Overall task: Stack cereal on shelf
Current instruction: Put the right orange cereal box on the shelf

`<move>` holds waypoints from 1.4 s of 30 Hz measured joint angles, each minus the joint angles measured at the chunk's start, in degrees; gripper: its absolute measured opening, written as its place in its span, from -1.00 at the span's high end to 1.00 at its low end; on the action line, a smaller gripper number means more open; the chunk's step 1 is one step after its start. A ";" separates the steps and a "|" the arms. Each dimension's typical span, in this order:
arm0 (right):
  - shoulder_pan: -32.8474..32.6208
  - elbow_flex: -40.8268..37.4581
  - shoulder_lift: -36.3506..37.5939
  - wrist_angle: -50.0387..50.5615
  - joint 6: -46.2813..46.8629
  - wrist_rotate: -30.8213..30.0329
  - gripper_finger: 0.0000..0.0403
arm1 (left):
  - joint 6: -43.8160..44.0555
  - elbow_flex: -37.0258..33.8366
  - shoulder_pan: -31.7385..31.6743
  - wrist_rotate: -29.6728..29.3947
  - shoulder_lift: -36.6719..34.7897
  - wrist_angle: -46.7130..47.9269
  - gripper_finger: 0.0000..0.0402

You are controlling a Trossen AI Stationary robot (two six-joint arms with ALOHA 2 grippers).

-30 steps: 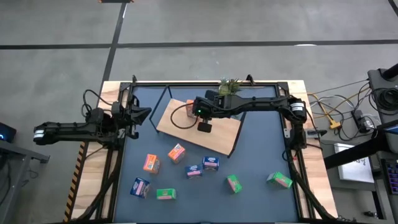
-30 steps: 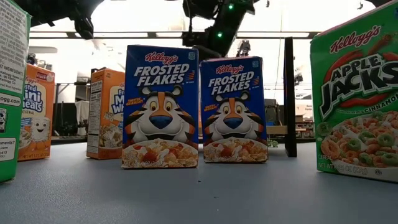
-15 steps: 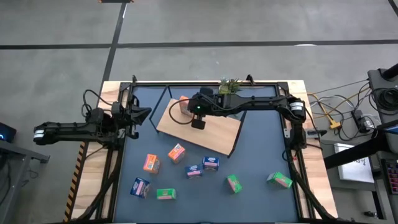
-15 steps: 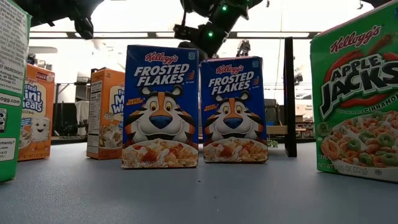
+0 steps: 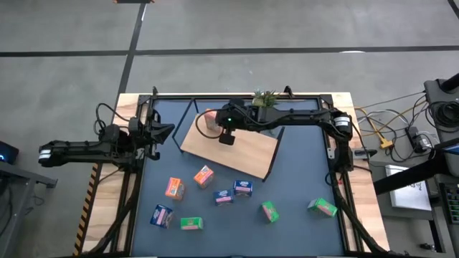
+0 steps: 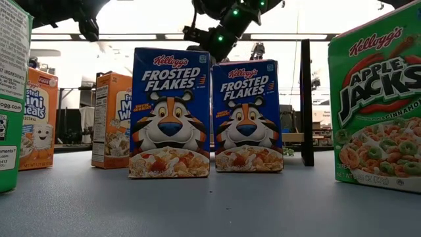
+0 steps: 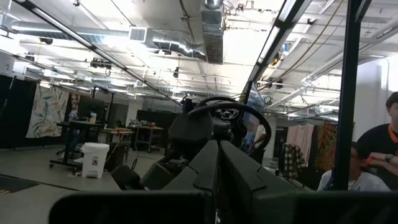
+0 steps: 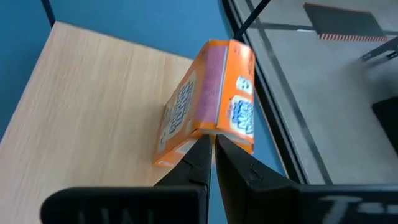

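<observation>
Here the right hand (image 8: 213, 149) reaches across the shelf (image 8: 93, 106), fingers together beside an orange cereal box (image 8: 208, 99).

The shelf (image 5: 244, 152), a light-wood board, lies skewed on the table's far half. One orange cereal box (image 8: 208, 99) stands tilted at its far left corner. Eight more boxes (orange, blue, green) (image 5: 204, 175) sit scattered well apart across the near half.

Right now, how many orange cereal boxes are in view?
3: one orange box and another on the table, a third on the shelf by the right gripper.
</observation>
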State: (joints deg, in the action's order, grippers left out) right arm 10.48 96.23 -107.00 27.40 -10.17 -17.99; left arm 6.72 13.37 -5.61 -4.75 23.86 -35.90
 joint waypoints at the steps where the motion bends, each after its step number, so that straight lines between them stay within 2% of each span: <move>1: 0.06 0.00 0.00 -0.46 -0.21 -0.01 0.94 | 0.00 0.00 0.00 0.00 0.00 0.00 1.00; 5: 0.06 -0.02 0.00 -1.53 -0.98 -0.01 0.94 | 0.01 0.00 -0.01 0.00 0.00 0.00 1.00; 16: 0.01 -0.47 1.35 6.66 2.00 0.47 0.94 | 0.02 0.00 -0.02 0.00 0.02 0.39 1.00; 27: 0.43 -0.98 -3.78 -0.75 -0.15 0.37 0.94 | 0.02 0.00 -0.02 0.00 -0.26 0.15 1.00; 42: 2.27 -0.98 -4.17 -4.24 -2.35 -0.10 0.94 | 0.01 0.00 -0.01 -0.01 -0.26 0.39 1.00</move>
State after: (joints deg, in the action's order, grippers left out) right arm 12.75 95.24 -111.18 23.16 -12.52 -18.09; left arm 6.73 13.37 -5.61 -4.76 23.59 -35.51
